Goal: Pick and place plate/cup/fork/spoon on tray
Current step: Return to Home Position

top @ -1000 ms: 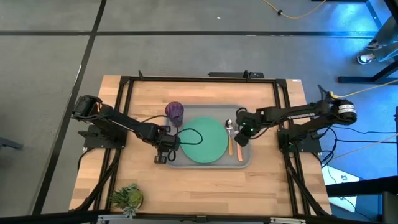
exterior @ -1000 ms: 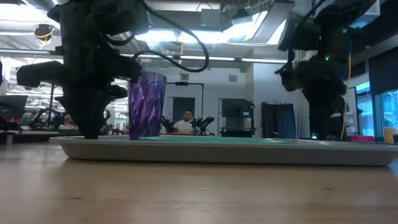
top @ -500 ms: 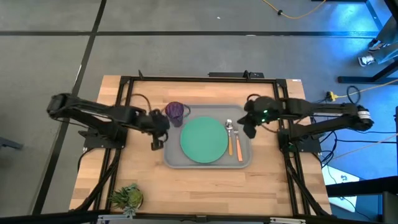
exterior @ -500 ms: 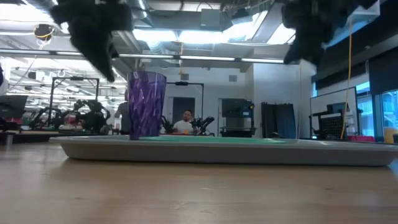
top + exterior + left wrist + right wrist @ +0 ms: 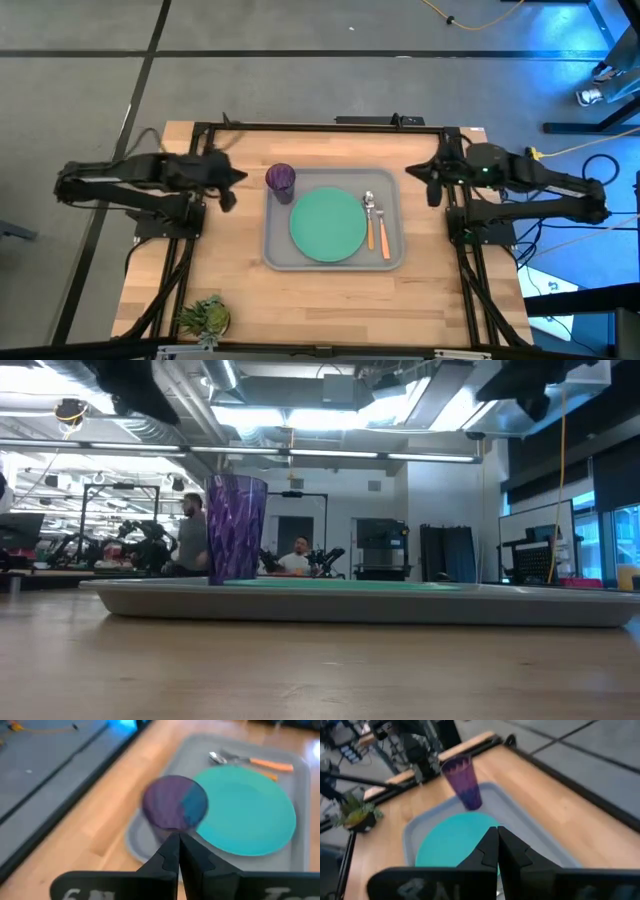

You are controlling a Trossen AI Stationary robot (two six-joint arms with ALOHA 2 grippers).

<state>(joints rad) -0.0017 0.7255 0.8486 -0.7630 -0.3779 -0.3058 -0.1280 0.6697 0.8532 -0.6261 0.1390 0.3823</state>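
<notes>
Outside the tray (image 5: 281, 252), left fingers (image 5: 169, 859) and right fingers (image 5: 489, 849) hang closed.

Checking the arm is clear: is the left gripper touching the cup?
Apart. The high view shows the left gripper beside the tray, with bare wooden table between it and the cup.

- Grey rectangular plastic tray (image 5: 280, 252), rounded corners, raised rim: flat at table centre.
- Mint-green round plate (image 5: 326, 225): flat, mid-tray.
- Translucent purple cup (image 5: 281, 181): upright in a left-side tray corner, just beside the plate.
- Orange-handled silver spoon (image 5: 370, 220) and salmon-handled fork (image 5: 383, 232): parallel, right of the plate, spoon nearer it.
</notes>
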